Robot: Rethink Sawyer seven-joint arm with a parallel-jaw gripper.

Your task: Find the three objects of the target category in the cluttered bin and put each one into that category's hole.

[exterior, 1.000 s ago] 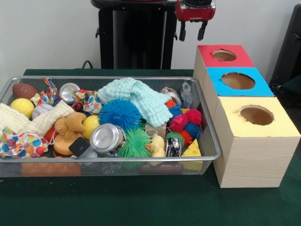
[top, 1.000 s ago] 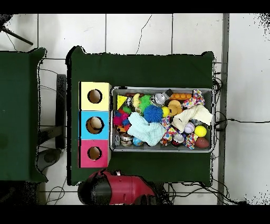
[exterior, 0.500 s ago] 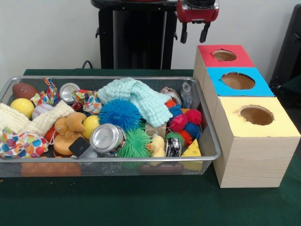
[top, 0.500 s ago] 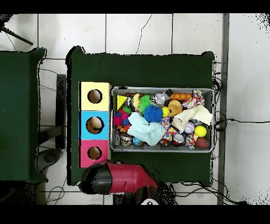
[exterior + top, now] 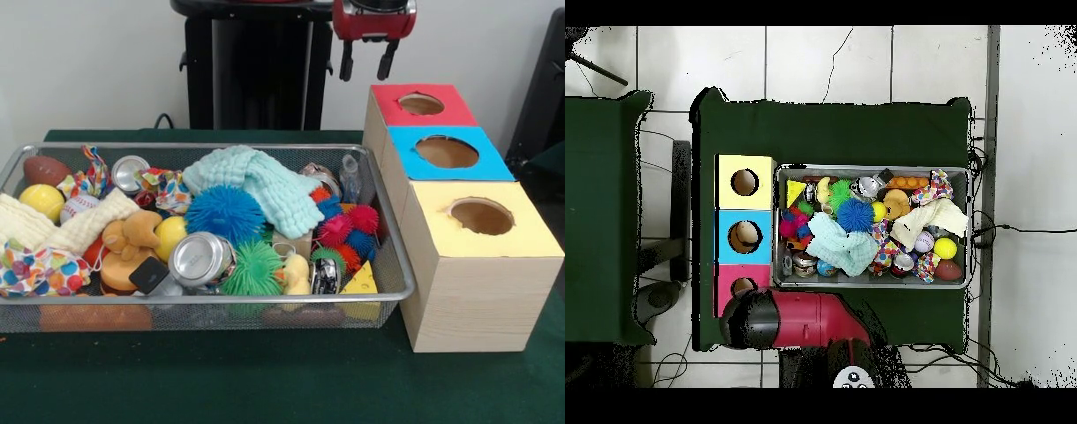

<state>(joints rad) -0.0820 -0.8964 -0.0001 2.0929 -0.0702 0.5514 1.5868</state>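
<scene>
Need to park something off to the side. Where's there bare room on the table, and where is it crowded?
Bare green cloth runs along the near edge of the table, in front of the bin and yellow box. The bin itself is crowded wall to wall.

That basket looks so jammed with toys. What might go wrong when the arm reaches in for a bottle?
The one clear bottle I can see stands at the far right of the bin, wedged beside a can and spiky balls, so the open gripper, now high above, might snag those neighbours. Its thin walls could slip or crumple. Other bottles may lie hidden under the mint cloth.
</scene>
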